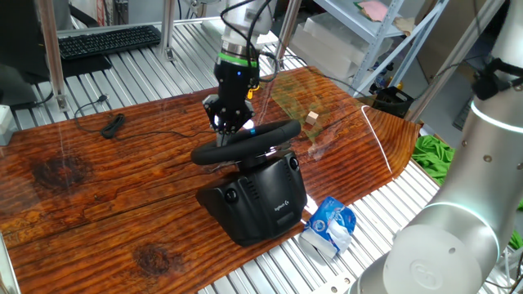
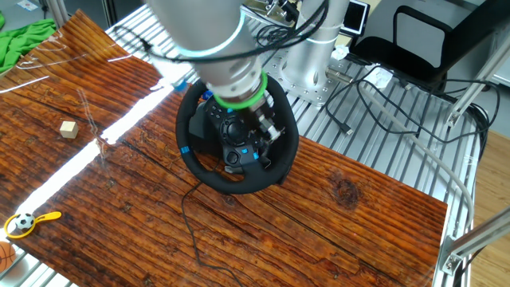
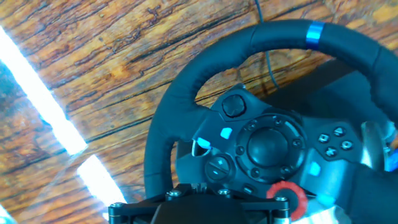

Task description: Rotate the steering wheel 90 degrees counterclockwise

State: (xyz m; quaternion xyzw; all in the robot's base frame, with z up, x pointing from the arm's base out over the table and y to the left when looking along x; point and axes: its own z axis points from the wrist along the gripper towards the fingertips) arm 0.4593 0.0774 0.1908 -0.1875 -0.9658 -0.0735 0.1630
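Note:
The black steering wheel (image 1: 245, 145) sits tilted on its bulky black base (image 1: 260, 200) with a small white logo, on the wooden table. My gripper (image 1: 231, 124) is down at the rim's far edge, beside a blue mark on the rim (image 3: 314, 34). In the other fixed view the arm covers the wheel's upper part, and the rim (image 2: 239, 182) shows below it. The hand view looks close onto the hub's buttons (image 3: 270, 146) and the rim (image 3: 165, 134). Only my gripper's dark body shows along the bottom edge there. The fingertips are hidden, so I cannot tell whether they hold the rim.
A small wooden cube (image 1: 312, 118) lies behind the wheel. A blue and white packet (image 1: 329, 227) lies at the table's front edge. A black cable (image 1: 110, 125) lies at the left. A black keyboard (image 1: 108, 41) is far back. The lower part of my own arm (image 1: 458, 229) stands at the right.

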